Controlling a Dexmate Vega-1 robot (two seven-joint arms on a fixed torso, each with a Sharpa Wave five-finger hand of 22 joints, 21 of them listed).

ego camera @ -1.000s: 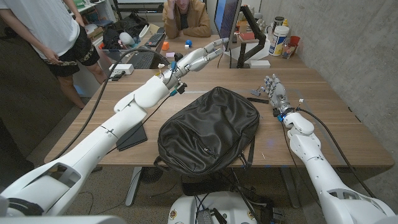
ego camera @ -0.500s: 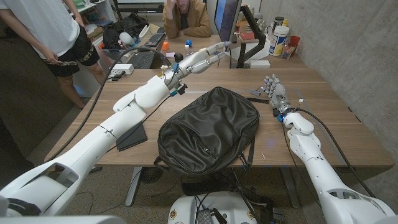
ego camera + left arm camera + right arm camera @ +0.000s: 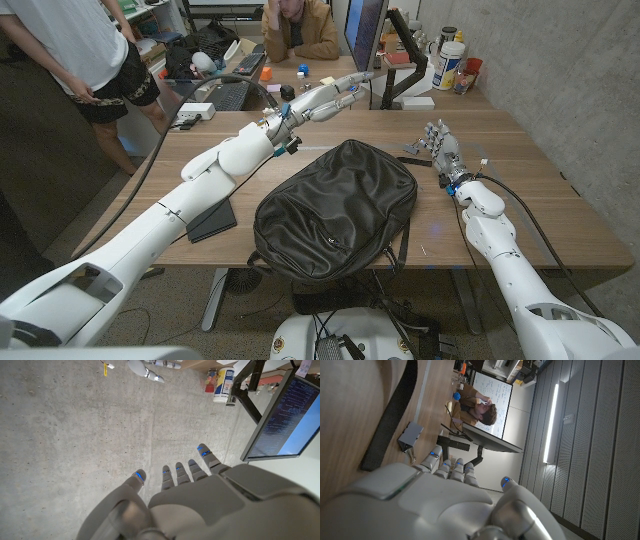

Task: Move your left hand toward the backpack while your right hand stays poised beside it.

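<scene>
A black backpack (image 3: 335, 210) lies flat in the middle of the wooden table (image 3: 530, 215), its bottom hanging over the front edge. My left hand (image 3: 325, 98) hovers in the air above and behind the backpack's far left corner, fingers stretched out and apart, holding nothing; its fingers point towards a concrete wall in the left wrist view. My right hand (image 3: 440, 145) stands to the right of the backpack with fingers pointing forward and slightly spread, holding nothing, near a black strap (image 3: 387, 425) and grey buckle (image 3: 410, 436).
A dark flat tablet (image 3: 212, 220) lies on the table at the left. A monitor on an arm (image 3: 375, 40), bottles (image 3: 450, 62) and small items stand at the back. A person stands at the back left, another sits behind the table.
My left hand has dropped a little and reached further right over the backpack's far end. The right hand has stayed where it was.
</scene>
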